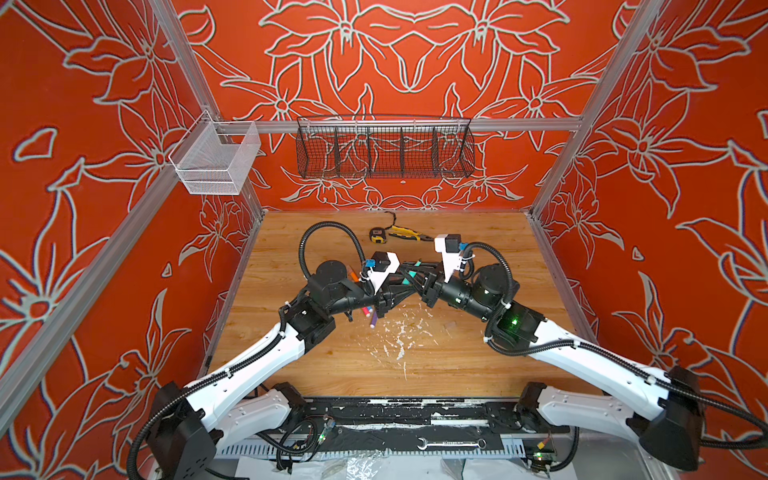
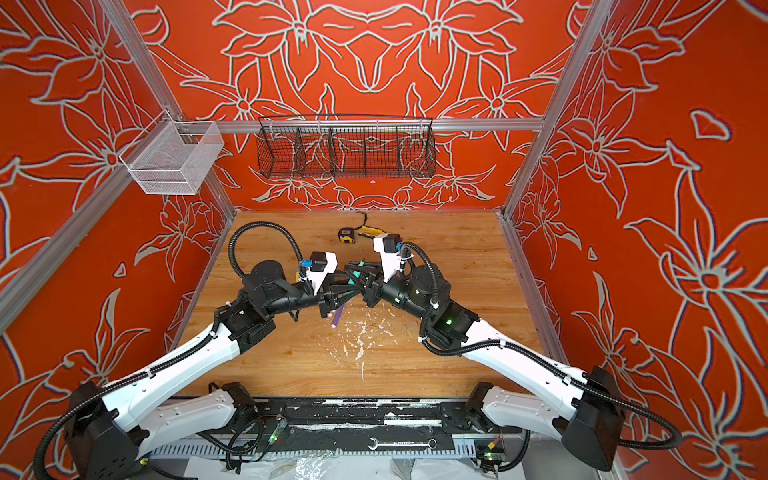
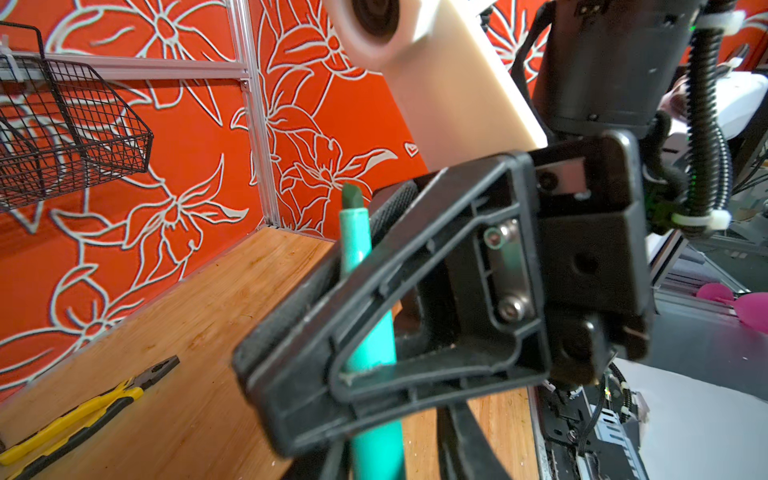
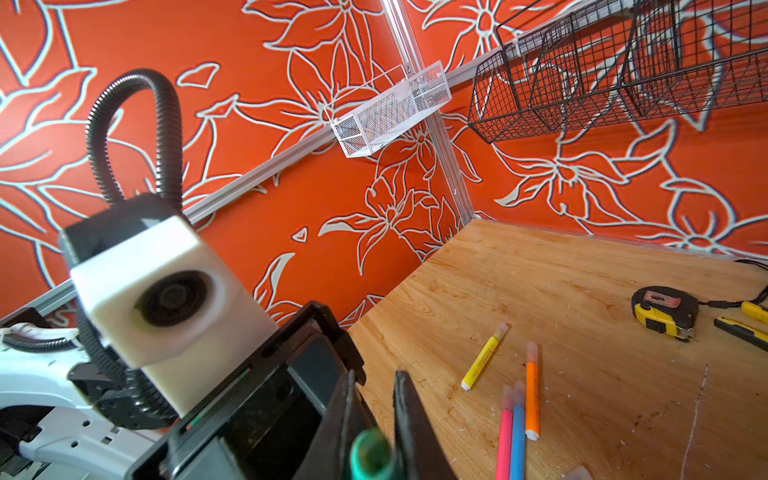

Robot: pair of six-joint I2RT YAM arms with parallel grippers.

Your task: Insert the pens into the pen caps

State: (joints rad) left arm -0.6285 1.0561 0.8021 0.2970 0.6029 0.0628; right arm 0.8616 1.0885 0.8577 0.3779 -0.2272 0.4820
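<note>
The right end effector (image 4: pixel 374 407) clamped the green pen (image 4: pixel 370 455)! The left end effector (image 3: pixel 397 459), I couldn't tell. The purple pen (image 1: pixel 373 320) showed only in both top views.

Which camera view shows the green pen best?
The left wrist view: the green pen shows its barrel and dark tip, clamped in the right gripper. The right wrist view shows only one end; both top views show only small teal slivers.
</note>
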